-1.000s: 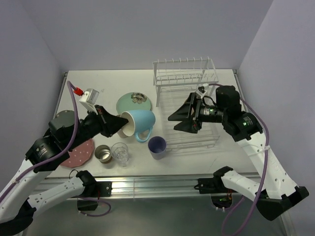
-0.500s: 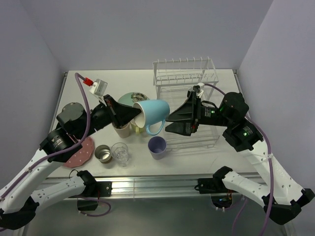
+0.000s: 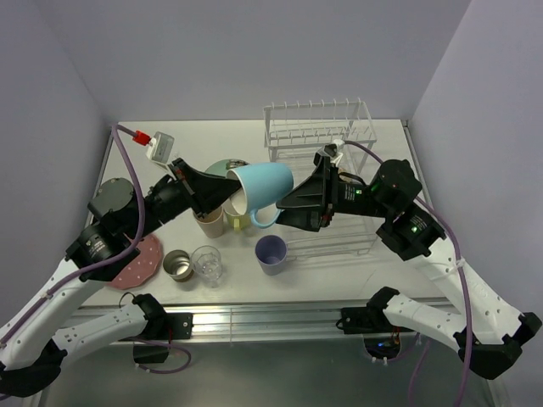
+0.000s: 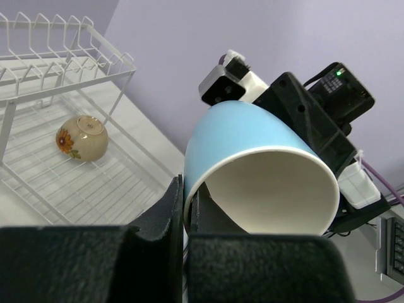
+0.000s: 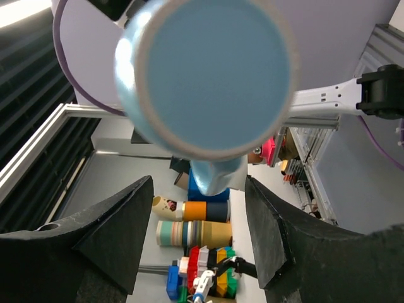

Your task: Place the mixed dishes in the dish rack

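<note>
My left gripper (image 3: 227, 193) is shut on the rim of the blue cup (image 3: 261, 185) and holds it in the air on its side, left of the white dish rack (image 3: 339, 136). In the left wrist view the fingers (image 4: 172, 208) pinch the cup's wall (image 4: 252, 142). My right gripper (image 3: 293, 205) is open and faces the cup's base (image 5: 208, 76). The cup's handle (image 5: 218, 173) hangs between its fingers (image 5: 120, 233). A flowered bowl (image 4: 81, 137) lies in the rack's lower basket (image 4: 57, 189).
On the table stand the lavender cup (image 3: 271, 252), clear glass (image 3: 206, 263), steel cup (image 3: 177, 264), tan cup (image 3: 210, 223) and yellow cup (image 3: 237, 220). The pink plate (image 3: 136, 261) lies at the left and the mint-green plate (image 3: 219, 170) behind the cups.
My left arm has carried the blue cup up and to the right. My right gripper has moved left to meet the cup's base.
</note>
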`<state>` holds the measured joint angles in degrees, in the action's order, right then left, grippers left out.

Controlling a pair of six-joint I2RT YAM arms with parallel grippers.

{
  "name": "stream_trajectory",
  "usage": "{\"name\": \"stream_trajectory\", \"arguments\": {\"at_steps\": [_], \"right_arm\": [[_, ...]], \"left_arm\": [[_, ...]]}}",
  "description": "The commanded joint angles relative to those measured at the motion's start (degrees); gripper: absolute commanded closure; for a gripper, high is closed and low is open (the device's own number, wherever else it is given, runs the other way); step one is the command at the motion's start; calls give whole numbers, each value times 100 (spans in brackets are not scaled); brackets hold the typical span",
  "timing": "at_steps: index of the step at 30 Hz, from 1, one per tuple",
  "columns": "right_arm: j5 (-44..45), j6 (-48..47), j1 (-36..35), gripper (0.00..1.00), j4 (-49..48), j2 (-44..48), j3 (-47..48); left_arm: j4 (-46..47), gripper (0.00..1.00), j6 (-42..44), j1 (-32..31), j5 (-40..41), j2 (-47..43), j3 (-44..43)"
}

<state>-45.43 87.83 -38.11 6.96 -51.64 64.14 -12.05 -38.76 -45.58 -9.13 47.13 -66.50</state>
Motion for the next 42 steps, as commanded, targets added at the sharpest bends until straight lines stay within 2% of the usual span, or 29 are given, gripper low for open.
{"name": "stream_trajectory", "arguments": {"at_steps": [1, 3, 13, 17, 25, 27, 29, 30, 31, 35, 36, 38, 39, 41, 42], "right_arm": [[166, -64, -118, 33, -274, -57, 55], [245, 5, -162, 34, -511, -66, -24], [1044, 594, -364, 51, -1715, -39, -471], [1194, 937, -478, 53, -2531, -48, -727], [1256, 920, -856, 57, -2612, -312, -473], [1274, 894, -874, 65, -2604, -329, -472], [1282, 876, -865, 78, -2559, -312, -499], [1300, 876, -874, 93, -2568, -321, -534], [1309, 841, -865, 100, -2499, -312, -534], [1361, 376, -856, 100, -1892, -268, -332], [1414, 175, -839, 100, -1778, -251, -245], [1405, -37, -769, 100, -1436, -250, -148], [1388, -230, -742, 100, -1287, -259, -69], [1405, -555, -672, 100, -917, -233, 2], [1423, -652, -637, 100, -768, -215, 11]], "left_arm": [[1029, 100, -324, -12, 113, -152, -364], [1143, 100, -465, -3, 95, -169, -242], [1583, 100, -711, -3, 16, -170, 155], [1645, 100, -703, -12, 16, -152, 225], [1627, 100, -624, -12, -19, -64, 304], [1610, 100, -597, -12, -28, -20, 269], [1548, 100, -580, -12, -37, -20, 243], [1539, 100, -580, -12, -28, -29, 243], [1531, 100, -580, -12, -28, -38, 251], [1295, 100, -606, -12, 77, -81, 234], [1224, 93, -632, -12, 130, -116, 234], [804, 70, -668, -12, 235, -169, 234], [662, 39, -685, -12, 418, -239, 234], [154, 1, -764, -12, 761, -362, 234], [-23, 1, -773, -12, 876, -406, 225]]}}
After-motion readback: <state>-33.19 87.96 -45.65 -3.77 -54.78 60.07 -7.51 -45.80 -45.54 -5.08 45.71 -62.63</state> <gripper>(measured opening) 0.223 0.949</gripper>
